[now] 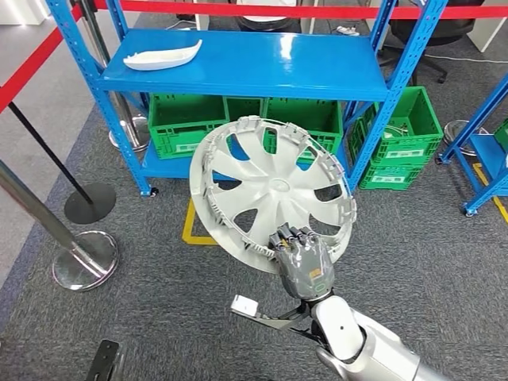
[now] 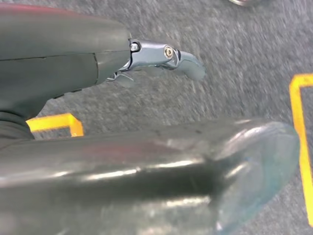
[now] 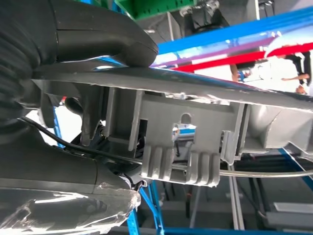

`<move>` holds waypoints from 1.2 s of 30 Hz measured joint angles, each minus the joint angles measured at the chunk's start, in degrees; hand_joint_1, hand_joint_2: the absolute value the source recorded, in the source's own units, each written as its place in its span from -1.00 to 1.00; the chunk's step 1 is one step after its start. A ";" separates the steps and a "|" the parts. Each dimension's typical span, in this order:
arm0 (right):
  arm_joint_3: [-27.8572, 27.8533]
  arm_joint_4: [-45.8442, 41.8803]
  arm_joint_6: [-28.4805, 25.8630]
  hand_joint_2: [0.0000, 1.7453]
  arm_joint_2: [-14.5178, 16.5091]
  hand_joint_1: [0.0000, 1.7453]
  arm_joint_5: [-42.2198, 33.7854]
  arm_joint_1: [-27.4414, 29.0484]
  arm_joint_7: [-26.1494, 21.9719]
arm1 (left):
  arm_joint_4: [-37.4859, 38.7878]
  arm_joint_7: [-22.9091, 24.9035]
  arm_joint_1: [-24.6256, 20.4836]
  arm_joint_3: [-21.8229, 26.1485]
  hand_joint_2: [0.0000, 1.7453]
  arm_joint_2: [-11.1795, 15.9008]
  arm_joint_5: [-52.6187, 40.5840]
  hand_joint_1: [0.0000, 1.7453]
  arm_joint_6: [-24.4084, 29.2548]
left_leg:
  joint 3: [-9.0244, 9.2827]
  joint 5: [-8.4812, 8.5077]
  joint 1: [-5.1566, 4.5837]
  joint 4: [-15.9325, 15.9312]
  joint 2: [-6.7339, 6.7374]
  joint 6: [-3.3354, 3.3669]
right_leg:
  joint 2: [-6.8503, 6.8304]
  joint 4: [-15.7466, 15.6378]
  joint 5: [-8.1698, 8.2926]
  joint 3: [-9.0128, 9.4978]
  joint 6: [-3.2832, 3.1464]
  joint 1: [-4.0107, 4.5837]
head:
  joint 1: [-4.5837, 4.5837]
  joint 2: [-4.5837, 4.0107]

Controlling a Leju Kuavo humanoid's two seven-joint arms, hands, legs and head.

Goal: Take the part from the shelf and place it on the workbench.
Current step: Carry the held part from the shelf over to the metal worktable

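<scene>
The part is a silver hubcap [image 1: 272,190] with curved spokes and a clipped rim. My right hand [image 1: 305,262] grips its near edge and holds it tilted in the air in front of the blue shelf [image 1: 270,63]. In the right wrist view the hubcap's ribbed rim [image 3: 184,127] runs across the picture, with the thumb [image 3: 96,34] pressed on one side of it. My left hand [image 2: 110,176] hangs over the grey carpet, its fingers [image 2: 166,54] spread apart from the thumb, holding nothing.
A white curved part [image 1: 162,57] lies on the shelf's upper board. Green crates [image 1: 186,123] fill the lower level and another stack [image 1: 398,135] stands to the right. Stanchion bases [image 1: 84,258] and red barrier tape [image 1: 299,9] border the left and back. Yellow marks [image 1: 194,230] line the carpet.
</scene>
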 joint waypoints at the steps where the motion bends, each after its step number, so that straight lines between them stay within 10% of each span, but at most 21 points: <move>1: 0.82 0.29 0.00 1.00 -0.03 1.00 -0.01 -0.29 1.00 | 0.00 0.03 -0.01 0.01 -1.00 0.09 -0.14 -1.00 -0.03 | -0.95 0.78 -0.08 0.04 -0.01 0.07 | 0.01 4.14 -2.29 -0.65 0.07 0.01 | 0.05 0.00; 4: 2.83 0.86 0.00 1.00 -0.33 1.00 0.00 -0.84 3.08 | 0.00 0.05 0.11 0.01 -1.00 0.03 -0.54 -1.00 0.10 | -3.80 3.03 -0.28 0.18 -0.01 -0.05 | 0.03 8.10 -1.09 1.53 -0.12 0.07 | 0.06 0.00; 6: 3.82 1.01 0.00 1.00 -0.57 1.00 -0.01 -1.22 3.96 | -0.01 0.05 0.15 0.01 -1.00 -0.15 -0.74 -1.00 0.36 | -5.42 4.43 -0.35 0.29 -0.07 -0.40 | 0.03 1.28 0.44 7.72 -0.56 0.18 | 0.07 0.00; 9: 5.02 1.12 -0.02 1.00 -0.96 1.00 -0.01 -1.98 5.10 | -0.01 -0.01 0.34 0.02 -1.00 -0.33 -0.77 -1.00 0.68 | -6.33 6.33 -0.34 0.12 -0.09 -1.31 | 0.10 -8.43 -1.80 13.95 -1.23 0.65 | 0.04 0.00; 12: 6.50 1.30 -0.02 1.00 -1.23 1.00 0.00 -2.75 6.03 | 0.00 -0.06 0.69 0.13 -1.00 -0.43 -0.76 -1.00 0.77 | -6.88 6.70 -0.04 0.00 -0.07 -2.49 | 0.15 -9.15 -0.35 12.75 -2.59 0.72 | 0.29 0.00; 16: 7.96 1.48 -0.02 1.00 -1.32 1.00 -0.01 -3.28 6.62 | 0.00 -0.06 1.04 0.38 -1.00 -0.67 -0.78 -1.00 0.96 | -10.19 -4.19 0.11 11.47 -0.12 -3.53 | 0.18 -9.35 3.06 9.62 -3.54 0.50 | -0.20 0.00; 19: 8.84 1.64 -0.02 1.00 -1.61 1.00 -0.02 -3.55 7.42 | 0.00 -0.06 1.04 0.60 -1.00 -0.69 -0.85 -1.00 1.24 | -9.31 -4.08 0.13 17.16 -0.11 -3.77 | 0.10 -9.24 5.30 6.69 -3.34 0.49 | -0.22 0.00; 23: 9.65 1.68 -0.02 1.00 -2.10 1.00 -0.06 -4.61 7.85 | -0.02 -0.04 0.80 0.94 -1.00 -0.73 -1.02 -1.00 1.43 | 1.95 -2.66 0.04 3.38 -0.15 -2.96 | 0.14 -8.91 7.67 3.86 -2.37 0.58 | -0.15 0.00; 26: 10.15 1.56 -0.02 1.00 -2.71 1.00 -0.09 -5.64 7.88 | -0.02 0.00 0.86 1.09 -1.00 -0.82 -1.33 -1.00 1.46 | 3.64 -3.53 -0.28 -0.13 -0.10 -1.49 | 0.09 -9.09 9.25 3.36 -1.41 0.51 | -0.25 0.00; 28: 10.49 1.41 -0.01 1.00 -3.33 1.00 -0.07 -6.33 7.88 | -0.02 0.01 1.03 1.19 -1.00 -0.92 -1.48 -1.00 1.46 | 3.08 -2.64 -0.21 -0.16 0.03 -0.52 | 0.09 -7.51 7.94 2.33 -0.82 0.35 | -0.16 0.00; 32: 11.09 1.21 0.00 1.00 -4.38 1.00 -0.07 -7.56 7.88 | -0.02 0.01 1.11 1.38 -1.00 -0.92 -1.60 -1.00 1.48 | 1.42 -0.98 -0.17 -0.12 0.09 0.23 | 0.12 5.51 0.29 -2.55 -0.08 0.28 | 0.21 0.00; 36: 11.22 1.18 0.00 1.00 -4.50 1.00 -0.05 -7.68 7.88 | -0.02 0.01 1.18 1.39 -1.00 -0.92 -1.60 -1.00 1.48 | 1.04 -0.68 -0.19 -0.10 0.08 0.22 | 0.13 8.21 -0.90 -3.29 -0.01 0.28 | 0.23 0.00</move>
